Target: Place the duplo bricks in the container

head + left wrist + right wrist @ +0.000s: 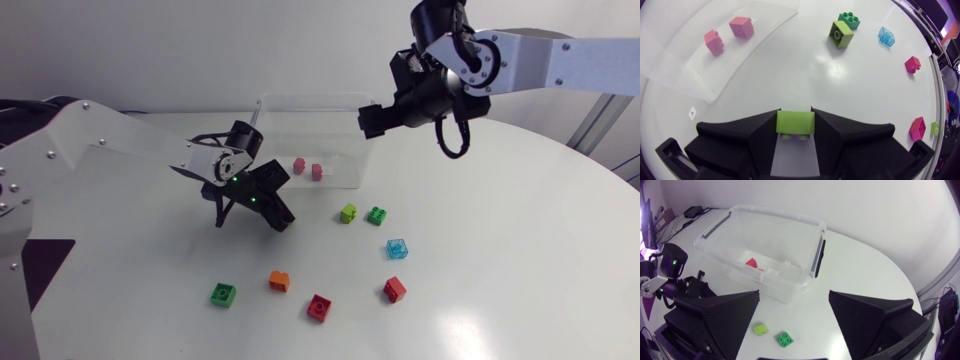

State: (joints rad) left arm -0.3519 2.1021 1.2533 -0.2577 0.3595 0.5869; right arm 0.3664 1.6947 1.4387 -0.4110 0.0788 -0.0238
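Left wrist view: the left gripper (795, 114) was closed on a lime brick (795, 124), with a finger pressed to each side. It was held over the table (500, 250), near the clear container (695, 75). Two pink bricks (714, 42) lay inside the container. The right gripper (794, 297) hung wide open and empty by the container's right end. Loose on the table were another lime piece (348, 212), a dark green brick (376, 214), a clear blue brick (397, 248) and an orange brick (279, 281).
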